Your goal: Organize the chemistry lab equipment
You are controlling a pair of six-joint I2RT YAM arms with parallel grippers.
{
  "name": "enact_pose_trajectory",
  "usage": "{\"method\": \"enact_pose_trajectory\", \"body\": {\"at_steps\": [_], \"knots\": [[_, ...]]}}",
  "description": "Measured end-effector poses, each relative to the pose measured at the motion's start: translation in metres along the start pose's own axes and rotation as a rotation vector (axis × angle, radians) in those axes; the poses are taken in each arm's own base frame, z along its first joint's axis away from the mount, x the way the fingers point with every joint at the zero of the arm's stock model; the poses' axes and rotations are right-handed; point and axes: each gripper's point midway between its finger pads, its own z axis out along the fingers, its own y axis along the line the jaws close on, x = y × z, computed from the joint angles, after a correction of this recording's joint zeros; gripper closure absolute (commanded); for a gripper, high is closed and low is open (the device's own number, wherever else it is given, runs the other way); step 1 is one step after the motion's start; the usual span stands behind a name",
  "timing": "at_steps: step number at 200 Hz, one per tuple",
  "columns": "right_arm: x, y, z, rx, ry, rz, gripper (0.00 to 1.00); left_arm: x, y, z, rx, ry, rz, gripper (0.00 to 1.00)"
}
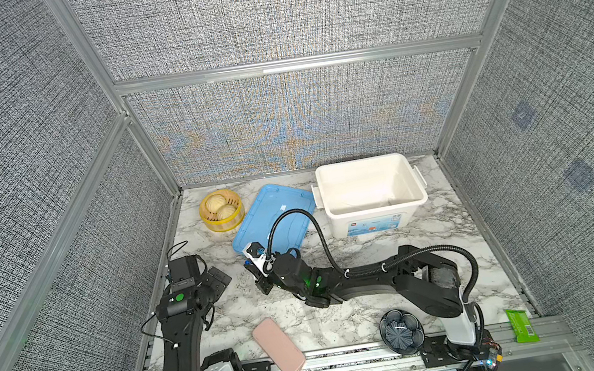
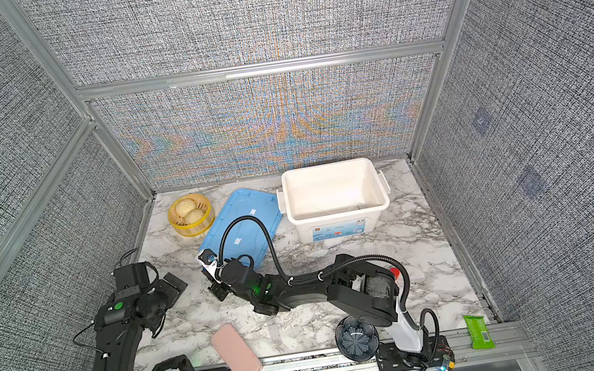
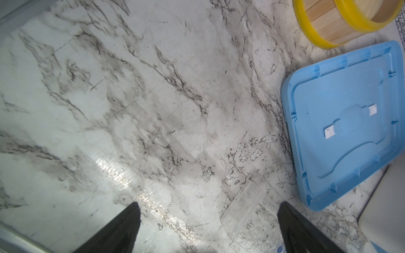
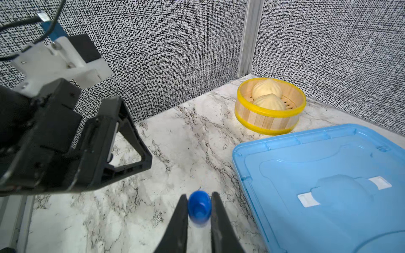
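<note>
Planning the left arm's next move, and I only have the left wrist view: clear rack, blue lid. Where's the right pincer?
Observer: In a top view the right pincer sits at the blue lid's near corner, close to the left pincer.
Operator: Is it carrying anything?
Observer: The right wrist view shows a blue-capped tube between its fingers; whether they grip it I can't tell.
Operator: Anything else to avoid?
Observer: A pink case lies across the table's front edge.

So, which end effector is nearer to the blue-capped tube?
Right. The right end effector has the cap of the blue-capped tube between its fingers. The left end effector, open wide, stands apart from it, across a stretch of the marble table.
</note>
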Motion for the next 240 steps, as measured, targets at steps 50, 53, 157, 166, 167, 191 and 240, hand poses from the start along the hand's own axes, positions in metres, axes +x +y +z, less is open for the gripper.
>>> {"method": "enact_pose_trajectory", "body": {"at_steps": [50,53,157,166,167,191,240], "knots": [[-0.010,0.006,-0.011,-0.029,-0.012,0.002,0.59,0.022,0.000,0.022,0.047,0.079,-0.042,0.01],[-0.011,0.006,-0.012,-0.030,-0.014,0.003,0.59,0.022,-0.001,0.023,0.051,0.082,-0.048,0.01],[-0.064,-0.040,-0.064,0.124,-0.033,0.105,0.47,0.018,-0.006,0.030,0.078,0.064,-0.112,0.05],[-0.057,-0.053,-0.068,0.170,0.004,0.128,0.47,0.016,-0.004,0.030,0.071,0.055,-0.112,0.05],[-0.056,-0.054,-0.068,0.174,0.008,0.129,0.47,0.016,-0.004,0.030,0.071,0.054,-0.112,0.05],[-0.020,-0.084,-0.083,0.284,0.164,0.170,0.47,0.014,-0.003,0.032,0.069,0.042,-0.116,0.04],[0.057,-0.087,-0.127,0.300,0.505,0.146,0.48,0.016,-0.001,0.041,0.065,0.044,-0.135,0.03]]}}
